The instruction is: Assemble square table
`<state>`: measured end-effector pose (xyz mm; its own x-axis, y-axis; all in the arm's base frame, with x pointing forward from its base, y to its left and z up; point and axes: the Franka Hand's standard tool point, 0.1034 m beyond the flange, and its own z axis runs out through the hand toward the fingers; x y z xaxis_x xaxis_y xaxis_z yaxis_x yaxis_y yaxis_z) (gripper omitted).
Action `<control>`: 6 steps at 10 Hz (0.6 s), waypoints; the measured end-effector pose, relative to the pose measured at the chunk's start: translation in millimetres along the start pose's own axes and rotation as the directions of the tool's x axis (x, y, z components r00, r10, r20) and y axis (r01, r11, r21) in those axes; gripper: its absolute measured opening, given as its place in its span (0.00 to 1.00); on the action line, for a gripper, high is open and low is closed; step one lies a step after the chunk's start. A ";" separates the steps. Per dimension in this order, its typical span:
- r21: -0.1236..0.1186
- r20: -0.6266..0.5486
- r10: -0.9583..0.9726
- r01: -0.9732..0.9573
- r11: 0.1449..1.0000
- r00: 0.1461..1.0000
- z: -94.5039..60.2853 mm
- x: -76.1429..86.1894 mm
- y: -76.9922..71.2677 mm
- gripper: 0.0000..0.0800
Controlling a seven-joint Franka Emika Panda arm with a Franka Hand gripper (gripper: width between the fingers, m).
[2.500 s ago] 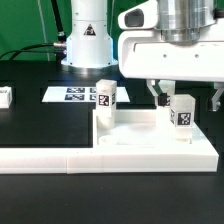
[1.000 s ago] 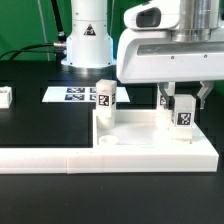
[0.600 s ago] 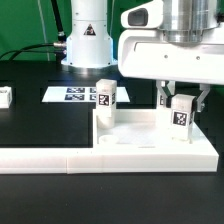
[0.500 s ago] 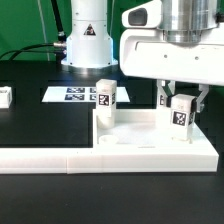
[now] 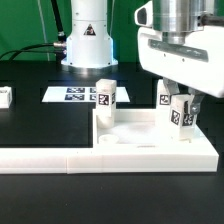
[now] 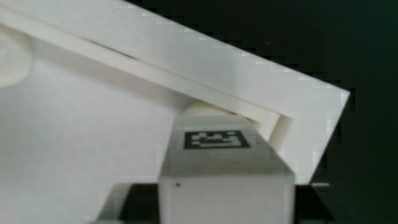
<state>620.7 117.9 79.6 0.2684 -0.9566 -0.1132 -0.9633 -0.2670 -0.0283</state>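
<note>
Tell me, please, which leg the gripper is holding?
The leg on the exterior view's right, clamped by the gripper at the tabletop; the middle leg and the far-left leg stand free.

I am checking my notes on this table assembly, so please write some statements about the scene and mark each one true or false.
1. The gripper is closed on a tagged leg. True.
2. The second leg lies flat on its side. False: it stands upright on the tabletop.
3. The marker board lies beyond the tabletop, toward the exterior view's left. True.
4. A small white part sits at the exterior view's right edge. False: it sits at the left edge.
</note>
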 end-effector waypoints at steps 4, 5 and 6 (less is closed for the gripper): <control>0.000 0.014 0.077 -0.077 0.997 0.997 0.6 -0.3 0.0 0.36; -0.002 0.015 -0.006 0.006 1.000 1.000 0.9 -1.0 0.4 0.60; -0.006 0.019 -0.034 0.035 0.999 0.999 1.0 -1.7 1.1 0.60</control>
<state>619.1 119.4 78.7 0.3013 -0.9445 -0.1307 -0.9534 -0.3005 -0.0264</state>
